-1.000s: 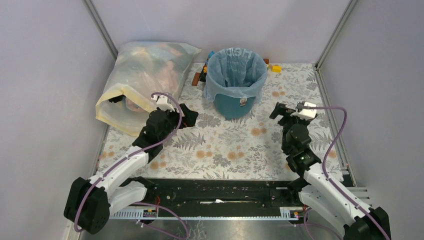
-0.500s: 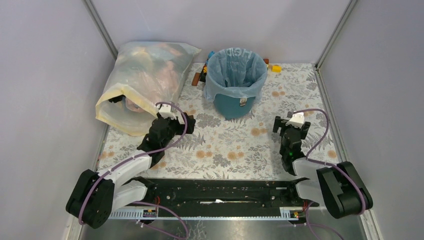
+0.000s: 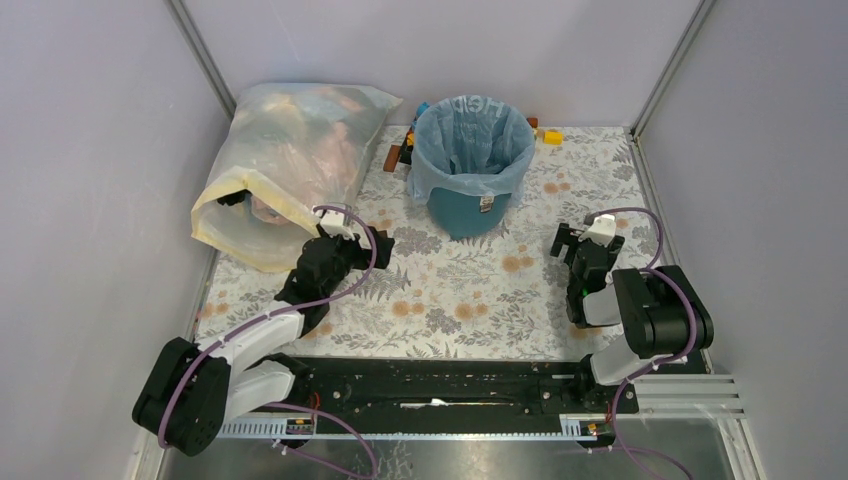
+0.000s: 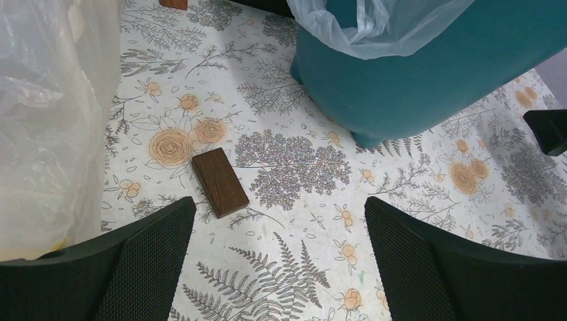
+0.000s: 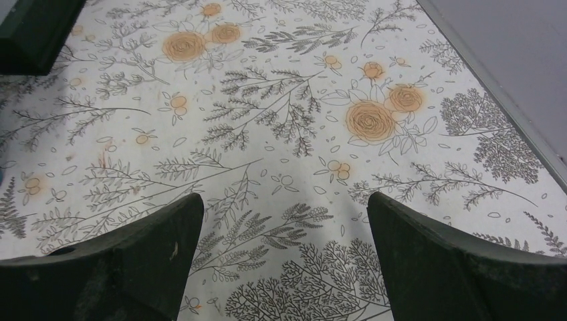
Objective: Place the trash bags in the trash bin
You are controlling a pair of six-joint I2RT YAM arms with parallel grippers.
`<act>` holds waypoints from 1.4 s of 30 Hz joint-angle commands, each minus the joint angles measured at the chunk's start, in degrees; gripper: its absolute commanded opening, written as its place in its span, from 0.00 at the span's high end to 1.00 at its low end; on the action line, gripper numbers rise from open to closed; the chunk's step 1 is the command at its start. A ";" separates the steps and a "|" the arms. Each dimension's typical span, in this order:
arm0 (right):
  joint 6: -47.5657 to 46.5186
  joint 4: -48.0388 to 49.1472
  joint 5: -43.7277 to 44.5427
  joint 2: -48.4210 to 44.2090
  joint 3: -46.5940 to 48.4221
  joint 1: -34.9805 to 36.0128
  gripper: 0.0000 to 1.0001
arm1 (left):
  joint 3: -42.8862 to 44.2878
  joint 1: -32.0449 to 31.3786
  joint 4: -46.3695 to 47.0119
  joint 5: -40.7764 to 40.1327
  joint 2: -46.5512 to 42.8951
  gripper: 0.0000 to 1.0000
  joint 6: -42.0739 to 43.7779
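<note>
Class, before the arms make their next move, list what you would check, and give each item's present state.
1. Bag lines the bin, edge folded over the rim: ok.
2. Bin upright: ok.
3. Left claw open and empty: ok.
4. Right claw open and empty: ok.
5. Wooden block apart from the left claw: ok.
6. Bag reaches the bin's bottom: cannot tell.

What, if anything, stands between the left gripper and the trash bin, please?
Only a small brown block lying flat on the tablecloth, just beside the line from the open left gripper to the trash bin; nothing else visible intervenes.
</note>
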 commanded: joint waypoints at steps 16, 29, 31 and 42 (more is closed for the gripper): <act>1.21 2.95 -2.29 -0.71 1.36 -0.28 0.00 | 2.40 10.69 -1.06 -6.75 1.64 0.01 9.58; 1.19 2.94 -2.33 -0.70 1.37 -0.29 0.00 | -9.42 18.96 26.13 -7.66 8.78 0.01 19.41; 1.24 2.98 -2.35 -0.74 1.33 -0.28 0.00 | -8.14 20.97 25.10 -5.04 10.18 0.01 18.78; 1.23 2.90 -2.33 -0.71 1.37 -0.39 0.00 | -6.19 27.99 39.65 7.82 25.36 0.01 16.23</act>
